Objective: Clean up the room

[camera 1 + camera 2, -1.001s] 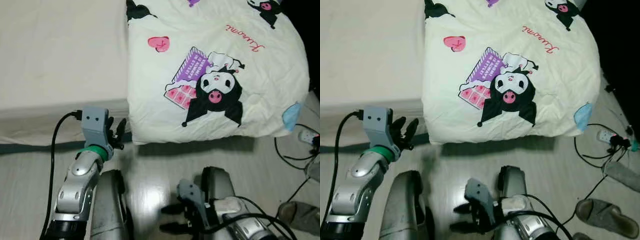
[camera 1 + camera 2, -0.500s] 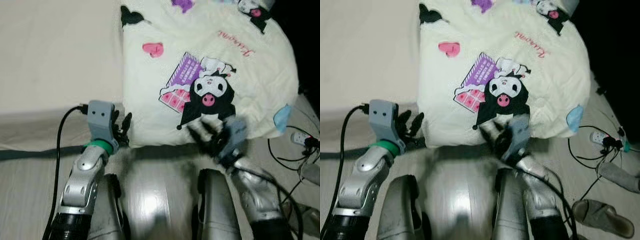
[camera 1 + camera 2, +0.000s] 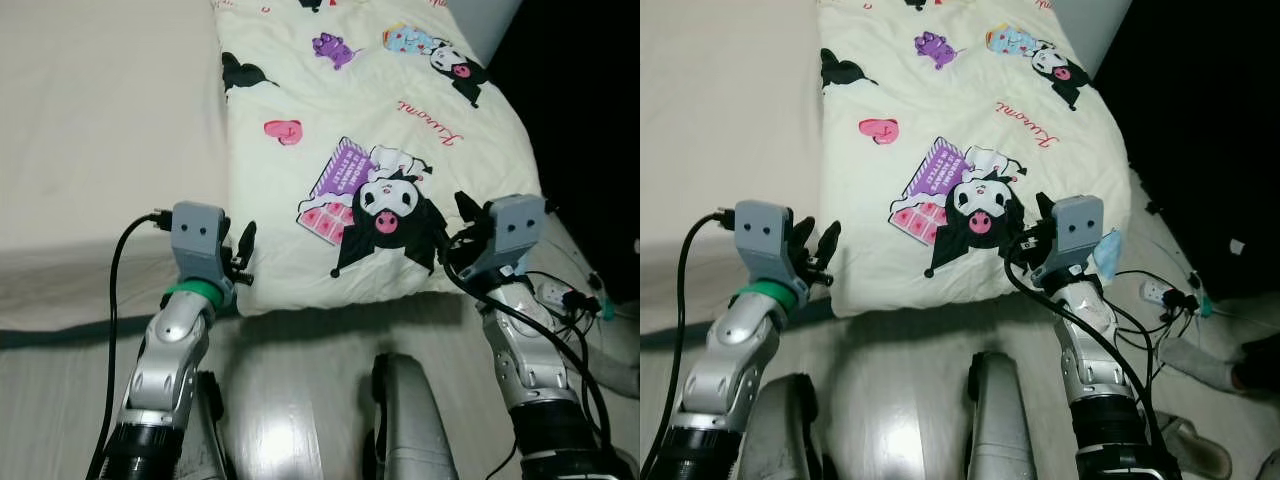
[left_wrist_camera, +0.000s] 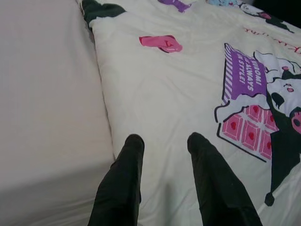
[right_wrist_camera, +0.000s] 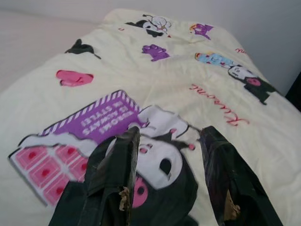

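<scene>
- now, left gripper [image 3: 240, 257] raised at the near left corner of the quilt [image 3: 380, 130], fingers [image 4: 123, 179] parted and bare, tips over the fold where quilt meets sheet.
- right gripper [image 3: 458, 232] up at the near right corner, fingers [image 5: 115, 174] likewise spread with nothing between them, aimed across the cartoon print.
- quilt lying on the right half of the bed [image 3: 100, 130], pale yellow with printed characters, near edge hanging a little over the mattress side; left half of the bed showing plain sheet.
- blue printed patch [image 3: 1107, 252] peeking out just beside the right gripper's housing, at the quilt's near right edge.
- further out on the floor [image 3: 900, 400]: a tangle of cables with a power strip [image 3: 1165, 292], a sock [image 3: 1200, 362] and a slipper [image 3: 1200, 445] to the right.
- progress, as a judgement: quilt looks folded onto one side, which fits either a quilt about to be spread or one just laid back; hard to settle. floor clutter on the right seemingly left to tidy.
- count: two grippers, one quilt, one slipper, one sock seen.
</scene>
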You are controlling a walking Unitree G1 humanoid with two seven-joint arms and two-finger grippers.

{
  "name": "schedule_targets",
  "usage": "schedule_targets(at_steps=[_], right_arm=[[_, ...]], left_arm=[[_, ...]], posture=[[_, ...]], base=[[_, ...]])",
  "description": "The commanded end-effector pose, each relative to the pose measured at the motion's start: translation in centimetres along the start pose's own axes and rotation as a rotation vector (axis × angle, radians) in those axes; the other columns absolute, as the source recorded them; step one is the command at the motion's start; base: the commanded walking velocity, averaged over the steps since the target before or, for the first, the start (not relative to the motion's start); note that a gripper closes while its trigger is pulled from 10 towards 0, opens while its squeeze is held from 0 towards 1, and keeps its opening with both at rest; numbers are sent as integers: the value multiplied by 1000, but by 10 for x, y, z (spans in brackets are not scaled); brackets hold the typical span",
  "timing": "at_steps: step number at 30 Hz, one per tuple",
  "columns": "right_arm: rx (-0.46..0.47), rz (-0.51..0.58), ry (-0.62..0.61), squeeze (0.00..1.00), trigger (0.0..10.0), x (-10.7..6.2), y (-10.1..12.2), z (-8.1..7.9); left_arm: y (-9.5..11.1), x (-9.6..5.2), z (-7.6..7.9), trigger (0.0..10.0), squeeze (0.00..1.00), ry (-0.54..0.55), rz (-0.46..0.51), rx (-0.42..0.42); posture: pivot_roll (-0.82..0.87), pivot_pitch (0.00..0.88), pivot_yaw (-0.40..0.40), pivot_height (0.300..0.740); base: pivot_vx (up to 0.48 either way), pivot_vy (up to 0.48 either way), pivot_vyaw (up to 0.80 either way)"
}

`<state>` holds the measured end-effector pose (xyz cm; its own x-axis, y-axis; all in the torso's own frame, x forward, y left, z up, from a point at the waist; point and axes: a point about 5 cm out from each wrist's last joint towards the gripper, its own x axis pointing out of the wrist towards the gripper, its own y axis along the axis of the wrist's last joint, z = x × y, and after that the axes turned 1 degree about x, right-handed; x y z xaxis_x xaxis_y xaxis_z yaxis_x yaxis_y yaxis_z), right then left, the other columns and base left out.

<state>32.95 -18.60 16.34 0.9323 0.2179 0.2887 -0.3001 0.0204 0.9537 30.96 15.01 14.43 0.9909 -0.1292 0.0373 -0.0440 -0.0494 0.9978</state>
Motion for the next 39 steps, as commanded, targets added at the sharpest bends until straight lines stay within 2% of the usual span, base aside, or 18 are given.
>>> schedule_targets(at_steps=[1,6,10,30,39], right_arm=[[-11,-9,-11,0,10000,-2,-3,2],[-23,-26,-26,0,10000,-2,-10,5],[-32,-34,-39,0,10000,-5,-14,8],[-47,-42,-91,0,10000,-10,-20,16],[-15,-72,-125,0,10000,-14,-30,14]], left_arm=[[-7,-2,0,10000,0,5,-20,11],[-20,-4,6,10000,0,-3,-50,13],[-22,-3,10,10000,0,-15,-51,14],[-18,4,17,10000,0,-48,-25,9],[-19,4,17,10000,0,-55,-29,15]], posture=[[-38,40,-41,581],[-44,33,-38,599],[-51,32,-33,614],[-63,39,-15,691],[-64,44,-7,696]], base=[[0,0,0],[0,0,0],[0,0,0],[0,0,0],[0,0,0]])
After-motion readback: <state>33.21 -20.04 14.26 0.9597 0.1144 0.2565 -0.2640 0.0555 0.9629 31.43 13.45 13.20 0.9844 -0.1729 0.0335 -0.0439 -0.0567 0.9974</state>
